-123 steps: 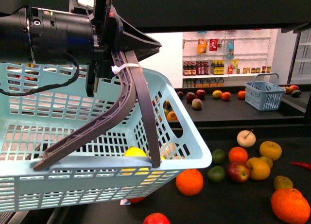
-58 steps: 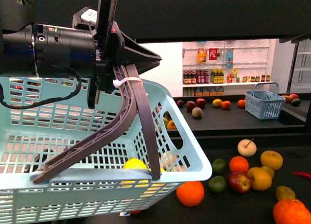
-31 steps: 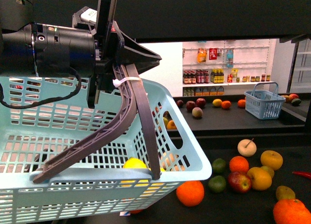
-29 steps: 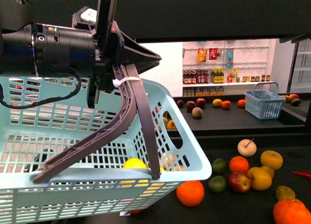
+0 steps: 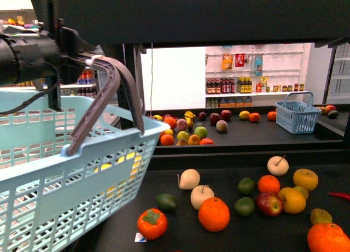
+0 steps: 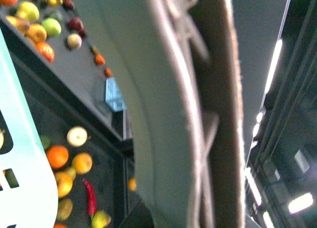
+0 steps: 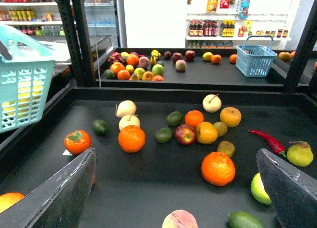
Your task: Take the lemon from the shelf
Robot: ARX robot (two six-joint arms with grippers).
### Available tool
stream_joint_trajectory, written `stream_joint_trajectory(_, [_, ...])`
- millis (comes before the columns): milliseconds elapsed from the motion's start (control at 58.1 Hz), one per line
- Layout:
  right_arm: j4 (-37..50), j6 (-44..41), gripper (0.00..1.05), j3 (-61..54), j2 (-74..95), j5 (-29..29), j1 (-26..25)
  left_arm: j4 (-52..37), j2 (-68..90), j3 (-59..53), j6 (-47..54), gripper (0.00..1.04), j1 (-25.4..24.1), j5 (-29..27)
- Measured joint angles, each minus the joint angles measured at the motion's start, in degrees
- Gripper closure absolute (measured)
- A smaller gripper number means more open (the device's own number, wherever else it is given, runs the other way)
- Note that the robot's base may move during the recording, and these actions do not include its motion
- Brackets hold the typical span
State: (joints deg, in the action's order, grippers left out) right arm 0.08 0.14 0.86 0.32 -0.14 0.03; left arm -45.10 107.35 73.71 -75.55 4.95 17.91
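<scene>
My left gripper is shut on the grey-brown handle of a light-blue basket, held up at the left of the front view. The handle crosses the middle of the left wrist view. A bright yellow fruit, the lemon, shows only in patches through the basket's slats; it also shows through the slats in the right wrist view. The black shelf's lower tray holds several loose fruits. My right gripper is open and empty above that tray.
On the lower tray lie oranges, a persimmon, a red apple, a peach and a red chili. The tray behind holds more fruit and a small blue basket. A black upright stands beside the held basket.
The left arm and the basket have swung to the left, uncovering the persimmon, pale fruits and more of the back tray. The yellow fruit now shows only through the basket's side wall.
</scene>
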Motion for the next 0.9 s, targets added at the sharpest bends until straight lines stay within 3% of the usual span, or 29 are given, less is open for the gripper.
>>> stream_joint_trajectory(224, [0.00,0.00,0.07,0.00,0.00,-0.02,0.00,-9.68,1.95,0.09,-10.25,0.99,-8.26,-4.50])
stream_joint_trajectory(534, [0.00,0.00,0.07,0.00,0.00,-0.02,0.00,-17.14,5.60,0.09,-11.96,0.99,-19.06,-5.55])
stream_joint_trajectory(895, [0.00,0.00,0.07,0.00,0.00,0.00,0.00,-25.07,9.46,-0.81,-12.90,0.99,-24.96,-3.34])
